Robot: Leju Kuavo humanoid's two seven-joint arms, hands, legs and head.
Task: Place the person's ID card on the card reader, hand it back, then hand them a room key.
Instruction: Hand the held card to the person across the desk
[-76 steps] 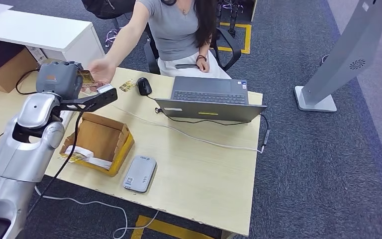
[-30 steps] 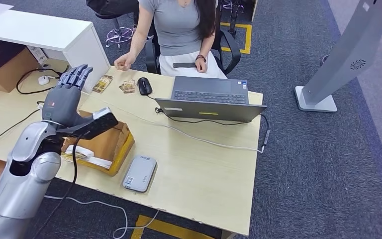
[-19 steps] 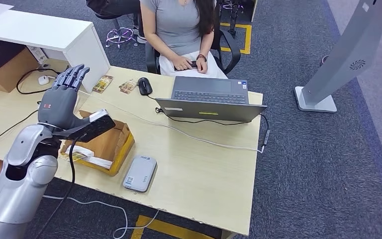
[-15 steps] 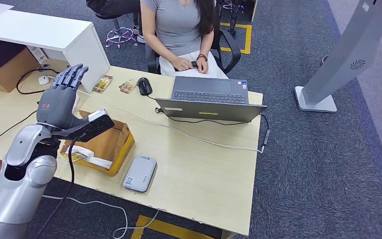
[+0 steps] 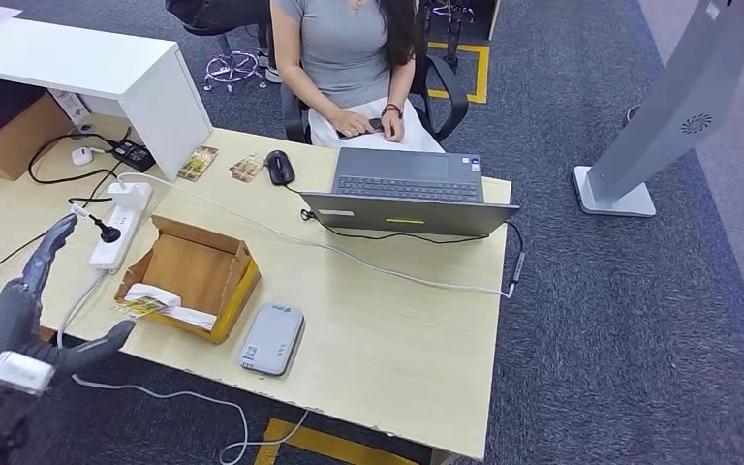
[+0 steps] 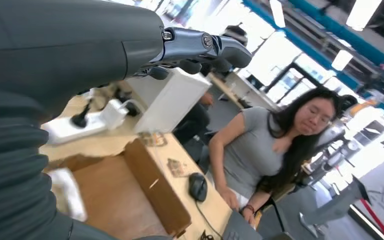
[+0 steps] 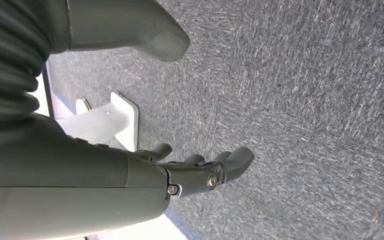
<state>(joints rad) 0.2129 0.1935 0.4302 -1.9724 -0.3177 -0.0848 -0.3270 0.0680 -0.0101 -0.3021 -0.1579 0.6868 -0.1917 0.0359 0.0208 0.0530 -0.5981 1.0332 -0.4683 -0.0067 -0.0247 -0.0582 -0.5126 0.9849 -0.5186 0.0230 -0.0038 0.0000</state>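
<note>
I see my left hand (image 5: 21, 305) well above the table's (image 5: 378, 329) near edge, fingers spread and thumb out, grasping nothing. My right hand (image 7: 190, 172) hangs over grey carpet, fingers loosely extended, also empty. Taking the cardboard box (image 5: 194, 274) as my landmark: the grey card reader (image 5: 272, 338) lies just beside its near corner. Beyond the box, toward the person (image 5: 349, 58), two cards (image 5: 199, 163) lie flat near the table's far edge, next to the mouse (image 5: 278, 166); I cannot tell which is which. The person's hands rest in their lap.
</note>
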